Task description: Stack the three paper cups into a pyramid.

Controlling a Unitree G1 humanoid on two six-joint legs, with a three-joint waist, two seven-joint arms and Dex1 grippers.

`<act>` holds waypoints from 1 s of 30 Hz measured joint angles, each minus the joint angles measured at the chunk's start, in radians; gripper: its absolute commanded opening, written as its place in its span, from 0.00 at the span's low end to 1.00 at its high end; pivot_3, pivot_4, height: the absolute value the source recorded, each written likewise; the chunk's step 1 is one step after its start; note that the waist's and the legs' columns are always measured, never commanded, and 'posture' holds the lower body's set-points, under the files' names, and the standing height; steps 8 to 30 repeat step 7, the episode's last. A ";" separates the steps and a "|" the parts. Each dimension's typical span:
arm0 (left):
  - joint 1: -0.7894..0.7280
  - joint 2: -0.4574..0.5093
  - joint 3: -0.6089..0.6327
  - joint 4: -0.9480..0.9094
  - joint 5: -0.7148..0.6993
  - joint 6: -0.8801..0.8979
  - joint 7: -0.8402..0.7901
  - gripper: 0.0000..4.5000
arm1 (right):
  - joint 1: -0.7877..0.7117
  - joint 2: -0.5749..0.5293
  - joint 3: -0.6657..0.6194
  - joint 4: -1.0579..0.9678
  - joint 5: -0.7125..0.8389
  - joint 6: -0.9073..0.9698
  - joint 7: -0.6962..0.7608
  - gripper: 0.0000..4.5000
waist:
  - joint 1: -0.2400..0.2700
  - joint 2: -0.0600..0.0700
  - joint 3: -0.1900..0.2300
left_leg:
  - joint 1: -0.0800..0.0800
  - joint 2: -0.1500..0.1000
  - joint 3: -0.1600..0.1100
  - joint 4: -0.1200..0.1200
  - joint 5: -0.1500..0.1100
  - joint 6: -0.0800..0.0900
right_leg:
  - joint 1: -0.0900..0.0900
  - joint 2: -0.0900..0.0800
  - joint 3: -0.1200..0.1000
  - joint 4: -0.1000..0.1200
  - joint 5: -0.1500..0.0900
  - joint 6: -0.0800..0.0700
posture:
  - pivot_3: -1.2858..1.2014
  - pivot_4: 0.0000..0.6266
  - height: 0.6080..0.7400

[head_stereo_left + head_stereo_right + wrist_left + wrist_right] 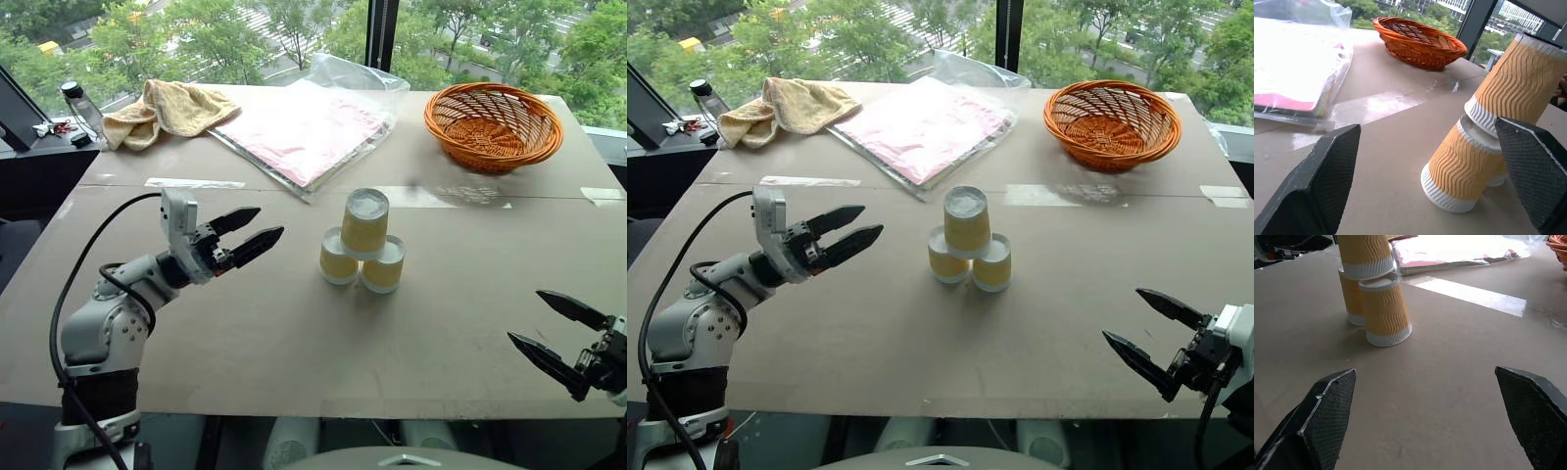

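Three yellow-tan ribbed paper cups stand upside down as a small pyramid in the middle of the table [294,352]. Two lower cups [339,258] [383,265] stand side by side, and the top cup [364,224] rests across their bases. My left gripper [257,230] is open and empty, hovering to the left of the cups and pointing toward them. Near the table's front right edge, my right gripper [537,325] is open and empty, well clear of the pyramid. The left wrist view has the cups [1464,166] close ahead between the fingers [1327,176].
An orange wicker basket [493,124] sits at the back right. A clear bag with pink sheets [304,127] lies at the back centre, and a tan towel [171,108] at the back left. A bottle [81,106] stands at the far left. Tape strips cross the table's seam.
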 measured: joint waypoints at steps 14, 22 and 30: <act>0.212 0.071 0.001 0.099 0.106 -0.133 -0.144 1.00 | 0.043 -0.021 -0.051 0.163 -0.069 -0.064 0.092 1.00 | 0.002 0.000 -0.001 | 0.002 0.001 0.002 0.001 0.000 0.000 | 0.000 -0.002 0.001 0.000 -0.003 0.004 | 0.52 0.24 1.00; 0.212 0.071 0.001 0.099 0.106 -0.133 -0.144 1.00 | 0.043 -0.021 -0.051 0.163 -0.069 -0.064 0.092 1.00 | 0.002 0.000 -0.001 | 0.002 0.001 0.002 0.001 0.000 0.000 | 0.000 -0.002 0.001 0.000 -0.003 0.004 | 0.52 0.24 1.00; 0.212 0.071 0.001 0.099 0.106 -0.133 -0.144 1.00 | 0.043 -0.021 -0.051 0.163 -0.069 -0.064 0.092 1.00 | 0.002 0.000 -0.001 | 0.002 0.001 0.002 0.001 0.000 0.000 | 0.000 -0.002 0.001 0.000 -0.003 0.004 | 0.52 0.24 1.00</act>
